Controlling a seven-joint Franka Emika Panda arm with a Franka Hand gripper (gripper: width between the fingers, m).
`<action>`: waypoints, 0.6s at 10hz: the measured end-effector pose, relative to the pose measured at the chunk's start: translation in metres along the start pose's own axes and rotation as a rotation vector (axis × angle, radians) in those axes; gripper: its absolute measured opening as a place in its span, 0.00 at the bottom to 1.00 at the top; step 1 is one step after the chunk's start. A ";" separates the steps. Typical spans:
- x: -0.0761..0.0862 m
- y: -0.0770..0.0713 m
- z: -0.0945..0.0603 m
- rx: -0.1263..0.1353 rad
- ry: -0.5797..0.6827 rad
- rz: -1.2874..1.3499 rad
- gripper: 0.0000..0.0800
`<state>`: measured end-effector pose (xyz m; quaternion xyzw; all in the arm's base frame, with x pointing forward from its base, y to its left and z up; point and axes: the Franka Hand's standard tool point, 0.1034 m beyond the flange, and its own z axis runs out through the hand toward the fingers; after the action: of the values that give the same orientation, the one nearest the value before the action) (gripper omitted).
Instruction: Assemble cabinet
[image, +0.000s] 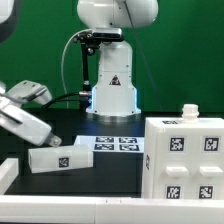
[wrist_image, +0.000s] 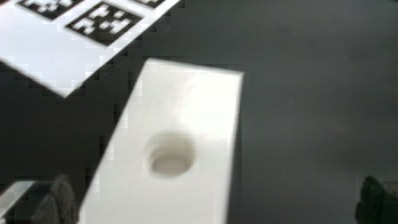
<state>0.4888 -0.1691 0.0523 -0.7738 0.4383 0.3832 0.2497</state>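
The cabinet body (image: 185, 160) is a white box with black-and-white tags, standing at the exterior view's right with a small white knob (image: 187, 110) on top. A loose white panel (image: 60, 157) with one tag lies on the black table at the exterior view's left. My gripper (image: 47, 139) hangs just above the panel's left end. In the wrist view the panel (wrist_image: 178, 120) shows a round hole (wrist_image: 169, 156). My gripper (wrist_image: 210, 206) is open, with dark fingers (wrist_image: 32, 202) on either side of the panel, which sits nearer one of them. I see no contact.
The marker board (image: 118, 145) lies flat between the panel and the cabinet body, and its corner shows in the wrist view (wrist_image: 71, 30). The robot base (image: 112, 85) stands behind it. A white rail (image: 70, 210) runs along the table's front edge.
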 end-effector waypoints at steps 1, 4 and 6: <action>0.011 0.007 -0.001 0.001 0.006 0.001 1.00; 0.013 0.008 0.001 0.003 0.003 0.005 1.00; 0.023 0.014 0.010 0.048 -0.028 0.055 1.00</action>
<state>0.4796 -0.1797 0.0272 -0.7498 0.4650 0.3898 0.2637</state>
